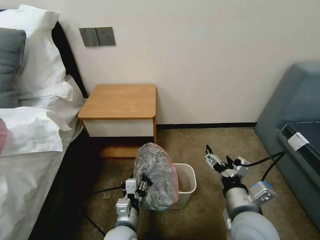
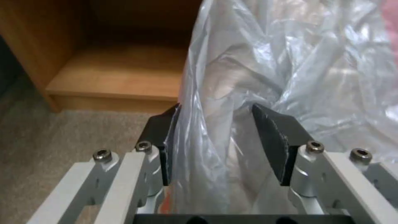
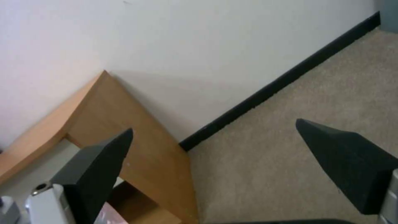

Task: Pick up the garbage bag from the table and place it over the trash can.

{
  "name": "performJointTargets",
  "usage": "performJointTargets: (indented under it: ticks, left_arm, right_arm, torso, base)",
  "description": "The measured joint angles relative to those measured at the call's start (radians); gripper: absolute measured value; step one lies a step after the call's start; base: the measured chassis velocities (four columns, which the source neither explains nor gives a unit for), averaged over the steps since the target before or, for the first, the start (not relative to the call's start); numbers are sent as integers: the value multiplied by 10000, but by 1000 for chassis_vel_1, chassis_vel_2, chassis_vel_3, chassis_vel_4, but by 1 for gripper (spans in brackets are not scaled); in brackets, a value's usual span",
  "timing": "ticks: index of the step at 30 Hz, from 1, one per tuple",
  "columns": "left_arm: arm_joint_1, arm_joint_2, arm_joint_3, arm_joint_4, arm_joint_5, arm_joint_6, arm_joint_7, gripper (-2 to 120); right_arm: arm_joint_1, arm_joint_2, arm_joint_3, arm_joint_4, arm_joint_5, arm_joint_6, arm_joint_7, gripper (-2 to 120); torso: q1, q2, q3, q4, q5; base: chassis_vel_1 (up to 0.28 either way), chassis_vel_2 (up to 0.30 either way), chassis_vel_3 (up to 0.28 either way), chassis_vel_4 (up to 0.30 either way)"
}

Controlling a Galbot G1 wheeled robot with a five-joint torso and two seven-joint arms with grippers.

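Bag point(image 1: 156, 176), puffed up and crinkly with a pinkish edge along its far side, hangs in the air over the near-left rim of the can point(image 1: 186, 180), covering that corner while the can's right half and its mouth stay uncovered. Left gripper point(image 1: 137, 188) reaches up from the lower centre of the head view and grips the bag's near side; in the left wrist view the film point(image 2: 232, 93) is bunched between the two black pads point(image 2: 273, 140), which stand partly apart with plastic filling the gap. Right gripper point(image 1: 218, 158) is raised to the right of the can, well apart from bag and can, its fingers spread wide with nothing between them; the right wrist view looks past the pads point(image 3: 99, 168) at carpet and the table's side point(image 3: 136, 140). Table point(image 1: 120, 100) stands against the wall just behind the can, its top bare. Carpet lies open to the can's right, toward the grey sofa point(image 1: 293, 116); the bed point(image 1: 30, 140) crowds the left side.
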Motion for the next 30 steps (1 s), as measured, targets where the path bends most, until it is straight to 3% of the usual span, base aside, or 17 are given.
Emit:
performJointTargets:
  ticks: [4, 8, 15, 23, 30]
  left_arm:
    - [-221, 51, -21, 28, -245, 267, -95, 47]
    - [-610, 83, 79, -52, -1206, 1202, -483, 47]
    - [-831, 25, 238, -20, -1893, 2045, -1060, 47]
    - [-877, 16, 237, 33, -2045, 2121, -1235, 41]
    - [-860, -20, 242, 170, -2202, 1541, -1255, 15]
  right_arm:
    - [-117, 23, -28, -38, -130, 58, -65, 100]
    - [-273, 51, -40, -82, -232, 123, -124, 100]
    - [-272, 85, -46, -149, -260, 158, -145, 100]
    - [-257, 193, -50, -288, -382, 204, -191, 100]
    - [-172, 221, -80, -314, -403, 208, -227, 100]
  torso:
    - [-1, 0, 0, 0, 0]
    - [0, 0, 1, -1, 0]
    - [0, 0, 0, 0, 0]
    - [0, 0, 0, 1, 2]
    - [-1, 0, 0, 1, 1]
  base:
    - [0, 0, 0, 0]
    - [0, 0, 0, 0]
    - [0, 0, 0, 0]
    - [0, 0, 0, 0]
    - [0, 0, 0, 0]
